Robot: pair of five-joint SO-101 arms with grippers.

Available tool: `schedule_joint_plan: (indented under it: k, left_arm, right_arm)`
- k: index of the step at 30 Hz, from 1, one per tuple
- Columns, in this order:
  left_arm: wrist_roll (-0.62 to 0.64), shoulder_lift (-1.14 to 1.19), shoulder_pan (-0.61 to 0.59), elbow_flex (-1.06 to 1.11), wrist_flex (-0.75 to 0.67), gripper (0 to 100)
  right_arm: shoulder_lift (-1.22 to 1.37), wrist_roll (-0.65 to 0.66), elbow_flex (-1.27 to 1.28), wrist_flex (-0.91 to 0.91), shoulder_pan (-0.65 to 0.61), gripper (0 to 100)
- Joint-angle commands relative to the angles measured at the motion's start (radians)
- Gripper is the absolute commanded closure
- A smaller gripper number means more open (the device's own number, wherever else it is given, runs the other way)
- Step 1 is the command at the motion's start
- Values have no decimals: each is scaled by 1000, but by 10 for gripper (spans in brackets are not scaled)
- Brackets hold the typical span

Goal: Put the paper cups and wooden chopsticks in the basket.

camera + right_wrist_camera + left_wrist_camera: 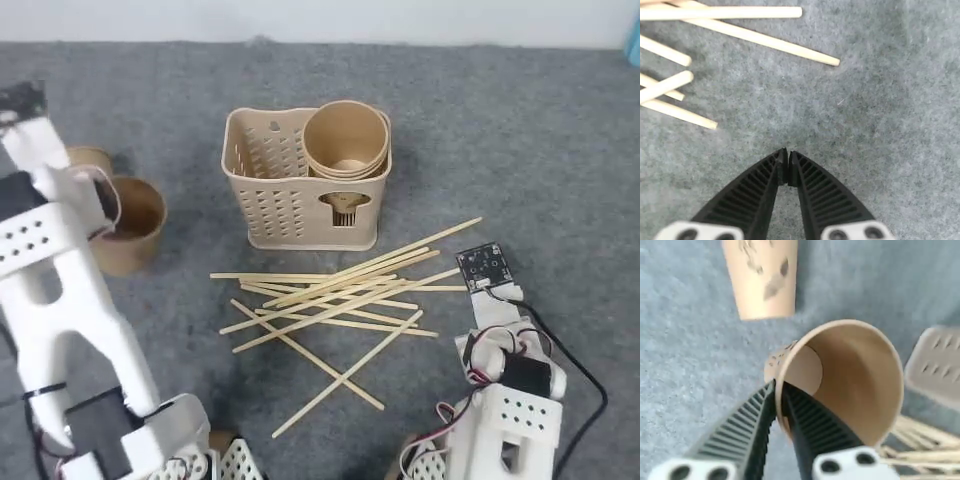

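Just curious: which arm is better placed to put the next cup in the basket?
Left. The left gripper is clamped on a cup at its rim; the right gripper is shut on nothing, near the chopsticks.

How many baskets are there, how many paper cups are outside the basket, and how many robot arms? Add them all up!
Basket: 1
Paper cups outside it: 2
Robot arms: 2
Total: 5
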Motion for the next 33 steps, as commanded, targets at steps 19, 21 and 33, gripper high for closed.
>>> schedule_joint_plan:
  k: [19,21,33]
  left_arm:
    - [626,-38,598,-665,-8,988]
    - [646,-37,655,-665,-37,988]
    - [647,-37,801,-484,-166,988]
  right_arm:
    - [-18,15,-2,-7,-1,976]
    - [-18,15,-2,-7,-1,977]
    - [-18,48,-2,-4,-1,991]
